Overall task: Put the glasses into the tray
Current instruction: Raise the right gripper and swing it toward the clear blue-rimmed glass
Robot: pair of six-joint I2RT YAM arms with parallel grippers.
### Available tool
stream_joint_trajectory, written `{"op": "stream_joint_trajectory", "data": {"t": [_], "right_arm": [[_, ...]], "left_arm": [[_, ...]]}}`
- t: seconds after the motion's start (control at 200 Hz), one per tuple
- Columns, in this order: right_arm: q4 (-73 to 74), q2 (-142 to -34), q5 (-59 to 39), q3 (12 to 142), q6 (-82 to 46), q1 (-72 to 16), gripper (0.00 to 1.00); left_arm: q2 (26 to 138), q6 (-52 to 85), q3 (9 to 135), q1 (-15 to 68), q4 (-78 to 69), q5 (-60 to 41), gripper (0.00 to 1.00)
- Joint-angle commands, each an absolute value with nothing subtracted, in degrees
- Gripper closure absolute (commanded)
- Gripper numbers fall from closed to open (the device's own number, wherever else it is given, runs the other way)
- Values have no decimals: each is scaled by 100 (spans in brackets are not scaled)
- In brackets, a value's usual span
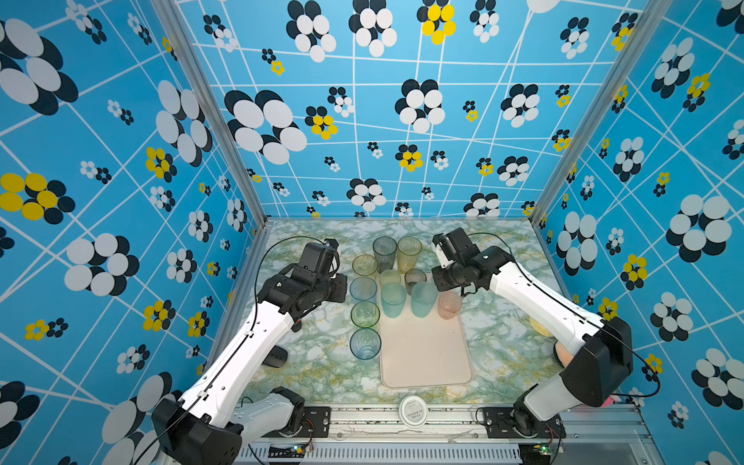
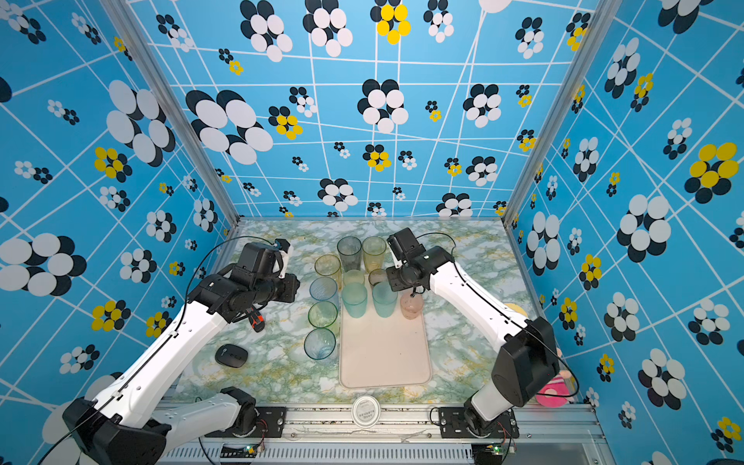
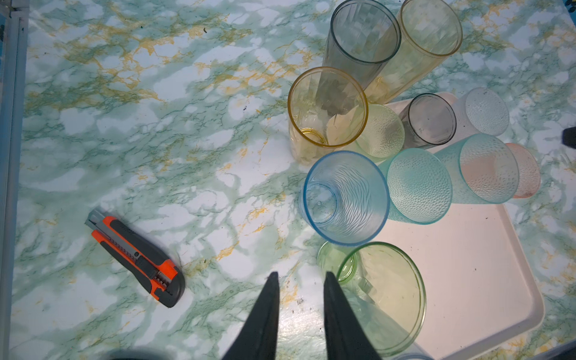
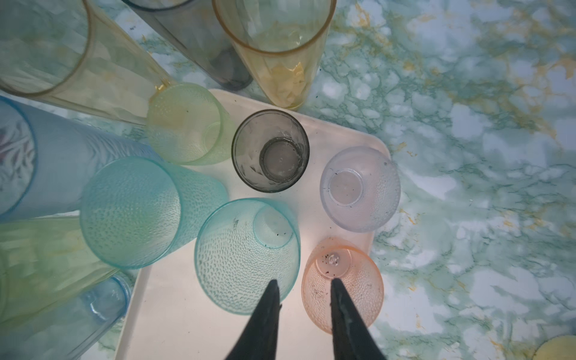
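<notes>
Your left gripper point(image 3: 299, 274) hangs with its two black fingers parted and only marble tabletop between them, so it grips nothing. It sits just off the left long edge of the large pale cream-pink rectangular plastic tray point(image 1: 422, 354), beside the green translucent tumbler point(image 3: 381, 296).

Your right gripper point(image 4: 304, 282) hangs over the tray's far right part with its fingers spread. One tip lies over the edge of a teal dimpled tumbler point(image 4: 246, 255) and the other over the mouth of the pink dimpled tumbler point(image 4: 343, 286). Both tips are well above the pink rim, so that cup is not held.

You have six glasses standing upright in the tray's far end:
- the pink one
- the teal one
- a second teal dimpled tumbler point(image 4: 131, 212)
- a short smoky grey tumbler point(image 4: 271, 151)
- a clear dimpled tumbler point(image 4: 360, 188)
- a pale yellow-green dimpled tumbler point(image 4: 187, 123) at the far left corner

Just past the tray's far end, on the table, stand a tall smoky grey tumbler point(image 1: 384, 251) and a tall amber tumbler point(image 1: 408, 249).

Along the tray's left long edge runs a row on the table, from far to near:
- a yellow-rimmed amber tumbler point(image 1: 365, 265)
- a blue ribbed tumbler point(image 1: 363, 289)
- the green one
- a second blue tumbler point(image 1: 365, 343)

Well left of the tray lies an orange and grey utility knife point(image 3: 135, 257)
</notes>
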State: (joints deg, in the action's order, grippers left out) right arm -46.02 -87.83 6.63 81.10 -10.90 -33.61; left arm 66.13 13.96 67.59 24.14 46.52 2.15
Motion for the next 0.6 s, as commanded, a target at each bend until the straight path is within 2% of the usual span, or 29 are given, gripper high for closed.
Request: {"op": "stream_joint_trajectory", "data": {"t": [0.0, 0.08, 0.29, 0.595], "right_arm": [[-4782, -8332, 231, 8028, -925, -3376, 71], [-4940, -8087, 1, 8029, -892, -3621, 73], [-5689, -7785, 226, 8197, -1113, -4681, 72], [-5959, -8167, 668, 8635, -2032, -6536, 72]], "left_arm": [[6393, 1427, 6523, 2452, 4741, 505, 73], [6141, 1471, 6273, 2444, 4369, 686, 73], [5628, 1741, 5446, 2461, 3093, 956, 73], [4778, 1762, 5217, 2487, 2839, 1309, 73]]}}
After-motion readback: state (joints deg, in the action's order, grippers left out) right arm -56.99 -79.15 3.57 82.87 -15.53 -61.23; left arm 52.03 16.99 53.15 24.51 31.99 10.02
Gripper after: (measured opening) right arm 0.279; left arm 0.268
